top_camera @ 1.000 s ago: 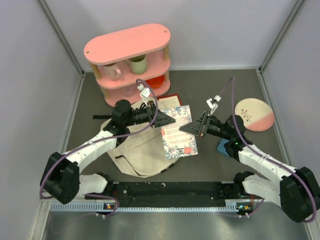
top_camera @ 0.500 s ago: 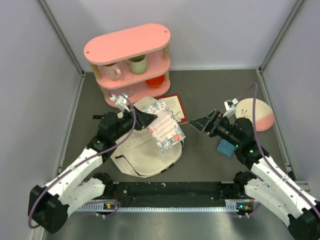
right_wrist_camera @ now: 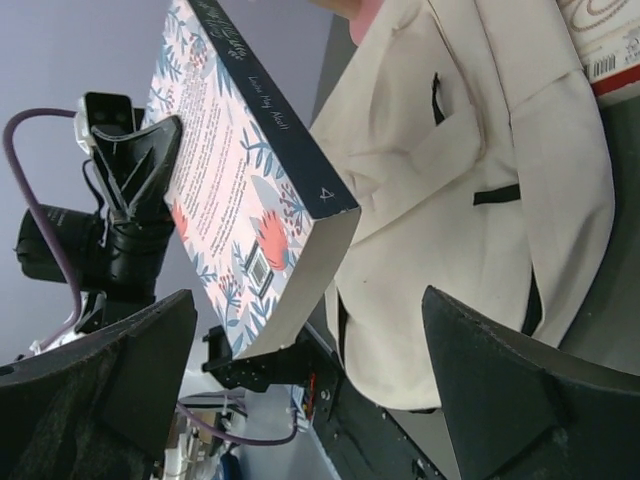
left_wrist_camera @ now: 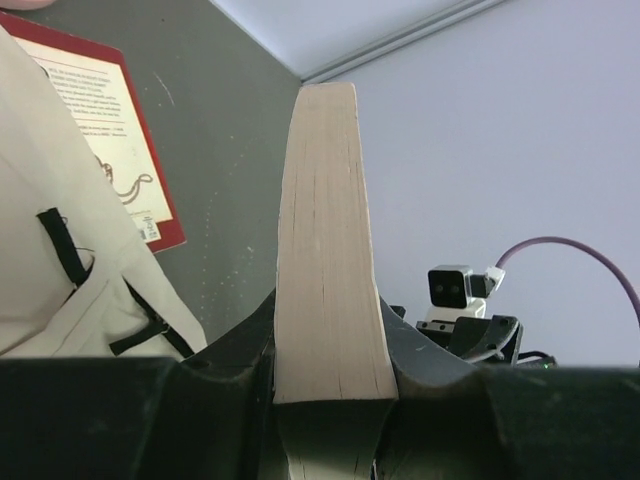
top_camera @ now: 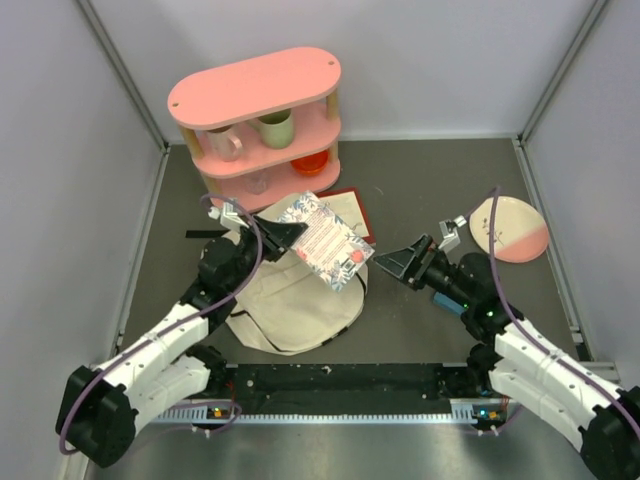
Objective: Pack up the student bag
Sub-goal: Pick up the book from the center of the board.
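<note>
Cream fabric student bag (top_camera: 290, 305) lies flat on the grey desk (top_camera: 420, 190) near its front edge. My left gripper (top_camera: 288, 233) alone now clamps the floral paperback book (top_camera: 327, 242) above it, my right gripper (top_camera: 392, 263) having let go, jaws wide.

The left arm (top_camera: 180, 320) was extended forward and inward, and the left end effector (top_camera: 285, 232) was clamped on a book (top_camera: 325, 240). The right arm (top_camera: 530, 350) was kept bent, with the right end effector (top_camera: 392, 262) spread wide, nothing being held.

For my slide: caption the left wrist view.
Left jaws grip a thick book, page edge facing the camera, student bag at left.
</note>
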Available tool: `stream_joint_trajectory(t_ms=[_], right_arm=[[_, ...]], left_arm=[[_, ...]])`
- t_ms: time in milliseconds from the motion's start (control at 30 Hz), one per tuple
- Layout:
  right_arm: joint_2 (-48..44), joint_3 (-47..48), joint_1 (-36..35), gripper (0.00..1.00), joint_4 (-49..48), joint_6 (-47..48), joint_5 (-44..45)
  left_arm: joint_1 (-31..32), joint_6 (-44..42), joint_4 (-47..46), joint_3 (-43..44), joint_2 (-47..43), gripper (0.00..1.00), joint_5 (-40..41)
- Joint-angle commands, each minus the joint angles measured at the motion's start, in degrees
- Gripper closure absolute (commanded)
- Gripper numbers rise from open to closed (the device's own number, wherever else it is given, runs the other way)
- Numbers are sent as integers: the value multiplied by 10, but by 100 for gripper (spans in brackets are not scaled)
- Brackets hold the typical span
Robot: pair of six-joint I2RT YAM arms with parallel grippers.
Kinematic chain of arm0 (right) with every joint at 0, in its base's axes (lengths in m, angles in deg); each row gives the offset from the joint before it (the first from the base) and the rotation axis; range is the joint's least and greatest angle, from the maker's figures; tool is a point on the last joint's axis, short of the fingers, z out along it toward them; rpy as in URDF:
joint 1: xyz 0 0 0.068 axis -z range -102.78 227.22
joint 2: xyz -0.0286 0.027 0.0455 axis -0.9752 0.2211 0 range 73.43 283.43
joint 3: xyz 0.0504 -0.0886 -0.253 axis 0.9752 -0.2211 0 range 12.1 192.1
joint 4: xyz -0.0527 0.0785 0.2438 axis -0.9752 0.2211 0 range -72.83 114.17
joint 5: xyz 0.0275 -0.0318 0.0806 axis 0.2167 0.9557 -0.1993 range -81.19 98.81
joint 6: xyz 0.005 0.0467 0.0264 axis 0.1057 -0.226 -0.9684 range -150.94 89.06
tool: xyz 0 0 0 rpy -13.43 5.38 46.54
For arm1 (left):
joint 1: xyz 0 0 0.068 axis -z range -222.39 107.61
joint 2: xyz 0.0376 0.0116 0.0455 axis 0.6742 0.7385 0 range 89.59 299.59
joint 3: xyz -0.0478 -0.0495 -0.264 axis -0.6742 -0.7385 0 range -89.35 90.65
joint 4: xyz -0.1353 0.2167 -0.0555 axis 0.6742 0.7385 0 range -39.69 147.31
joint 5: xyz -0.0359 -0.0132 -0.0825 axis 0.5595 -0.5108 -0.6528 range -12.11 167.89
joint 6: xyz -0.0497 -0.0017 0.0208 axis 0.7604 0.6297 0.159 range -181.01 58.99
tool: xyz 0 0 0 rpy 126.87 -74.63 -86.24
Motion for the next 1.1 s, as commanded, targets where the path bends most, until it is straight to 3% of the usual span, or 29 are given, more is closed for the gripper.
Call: stream_joint_trajectory(t_ms=[0, 100, 333, 500, 767, 867, 967, 1067], right_arm=[[-26, 20, -29, 6, -38, 0, 49], [-7, 27, -30, 6, -37, 1, 47], [62, 27, -35, 6, -158, -27, 23], [101, 69, -40, 6, -165, -12, 7], [206, 82, -72, 11, -301, -61, -12], [232, 82, -75, 28, -346, -76, -16], [235, 82, -78, 39, -367, -76, -14], [229, 83, -78, 57, -358, -71, -7]], left_arm=[[0, 60, -159, 7, 11, 100, -9], [0, 75, -176, 7, 26, 100, -9], [3, 103, -218, 6, 53, 100, -16], [6, 113, -228, 3, 65, 100, -13], [14, 137, -267, 0, 103, 100, -15], [14, 136, -275, -2, 102, 100, -16], [14, 132, -263, -6, 96, 100, -14], [14, 131, -261, -11, 91, 100, -14]])
